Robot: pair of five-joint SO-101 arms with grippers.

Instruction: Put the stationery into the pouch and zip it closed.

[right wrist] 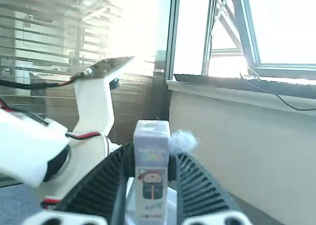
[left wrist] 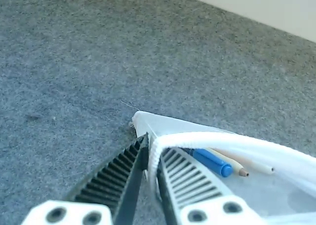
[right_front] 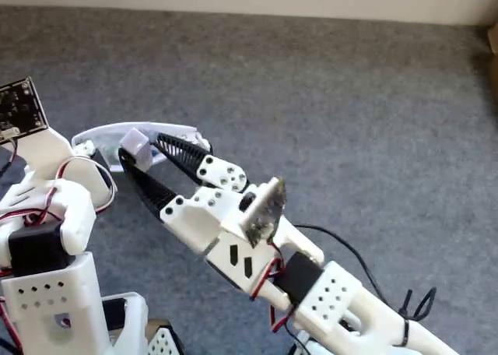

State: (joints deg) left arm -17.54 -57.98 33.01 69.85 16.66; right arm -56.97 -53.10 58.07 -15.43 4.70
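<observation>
Right hand [right_front: 142, 148] clenched on eraser [right wrist: 151, 178], positioned over pouch [left wrist: 173, 125]. Left hand [left wrist: 149, 145] clamps the pouch rim; pens [left wrist: 213, 164] lie inside.

Pens [left wrist: 213, 164] lie inside the pouch [left wrist: 237, 140] — the eraser [right_front: 134, 142] hangs over it.

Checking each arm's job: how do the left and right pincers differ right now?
The left pincer is shut on the thin rim of the pouch; the right pincer is shut on a small eraser. The left pincer's fingers nearly meet, while the right pincer's are spread by the eraser's width. Both have ribbed fingers and grip something.
</observation>
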